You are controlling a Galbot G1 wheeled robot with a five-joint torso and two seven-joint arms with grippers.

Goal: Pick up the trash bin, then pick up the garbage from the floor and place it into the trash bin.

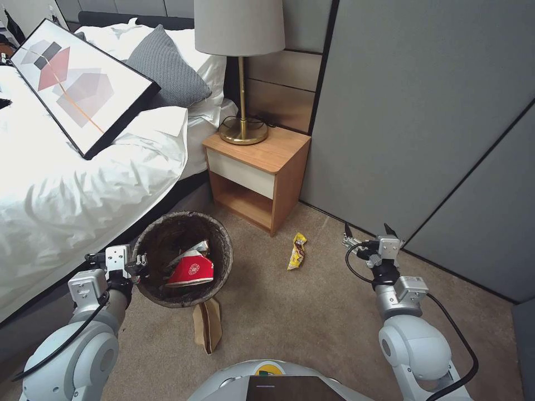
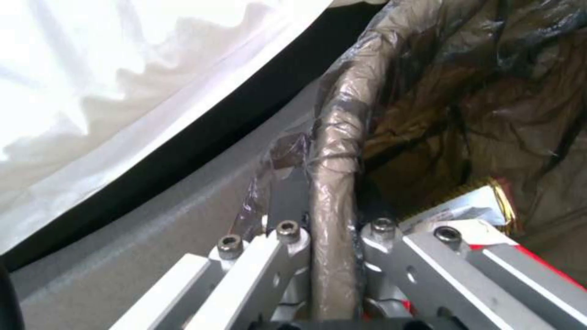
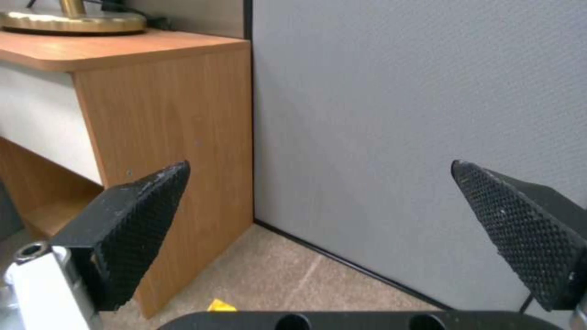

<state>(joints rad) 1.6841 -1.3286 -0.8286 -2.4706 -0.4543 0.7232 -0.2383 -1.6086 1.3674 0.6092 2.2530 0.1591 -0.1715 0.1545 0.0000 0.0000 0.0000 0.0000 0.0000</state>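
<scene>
Left gripper (image 1: 139,262) pinching the trash bin (image 1: 220,236) rim at nine o'clock beside the bed (image 1: 72,200), red-and-white wrapper (image 1: 192,270) inside, brown paper (image 1: 207,326) touching at six, yellow snack packet (image 1: 298,250) at three; right gripper (image 1: 368,229) spread wide, aloft.

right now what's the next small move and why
Probably lower the open right gripper toward the yellow packet on the carpet: the left gripper already clamps the bin rim, and the packet lies just left of the free one.
</scene>
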